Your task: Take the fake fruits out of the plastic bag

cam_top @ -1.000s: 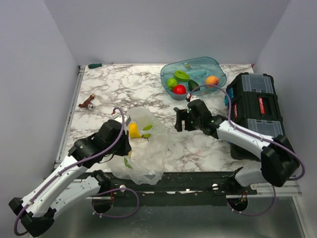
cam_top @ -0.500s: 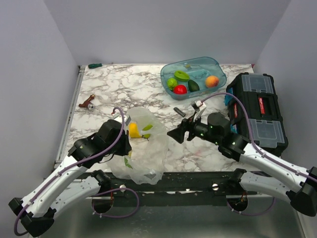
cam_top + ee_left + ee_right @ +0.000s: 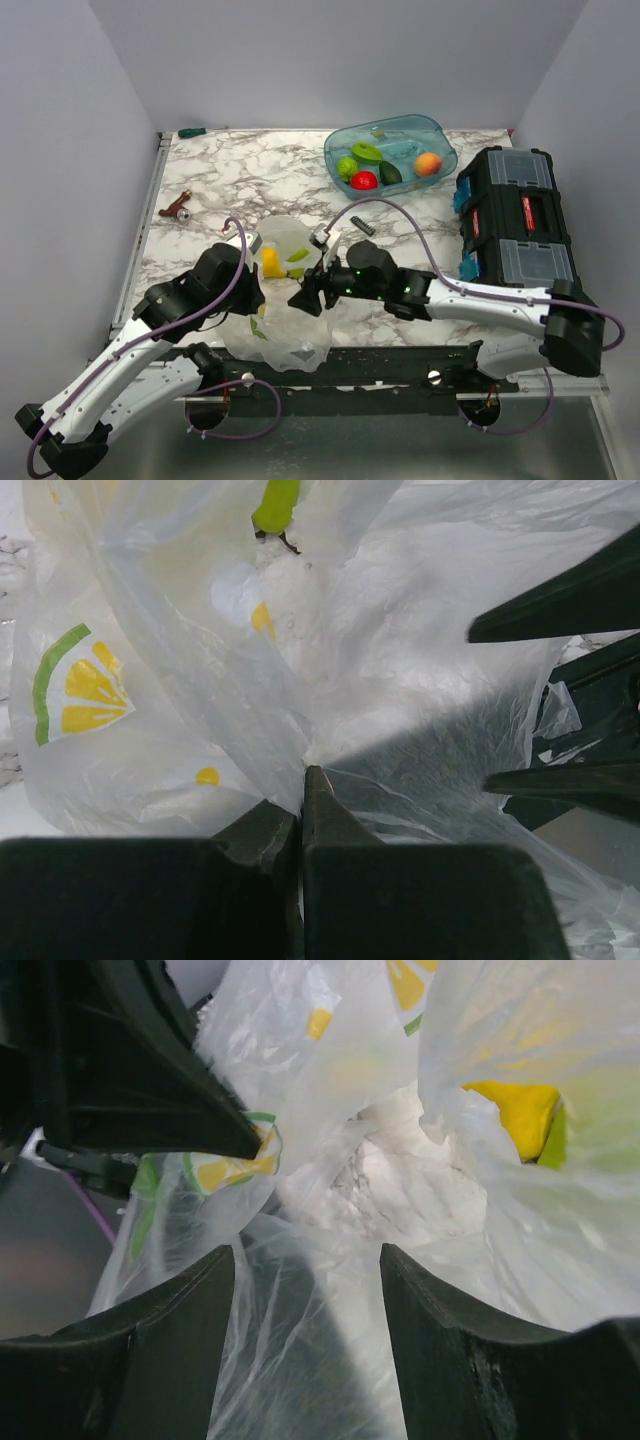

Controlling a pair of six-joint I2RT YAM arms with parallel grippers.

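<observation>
The plastic bag lay at lower centre of the top view, a yellow fake fruit inside it; the left gripper was pinched together on its film; the right gripper stood at the bag's right edge with jaws apart.

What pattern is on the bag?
Yellow lemon slices with green rinds; bag clearest in left wrist view.

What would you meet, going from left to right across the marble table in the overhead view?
A small brown object → plastic bag → teal tub → black toolbox.
</observation>
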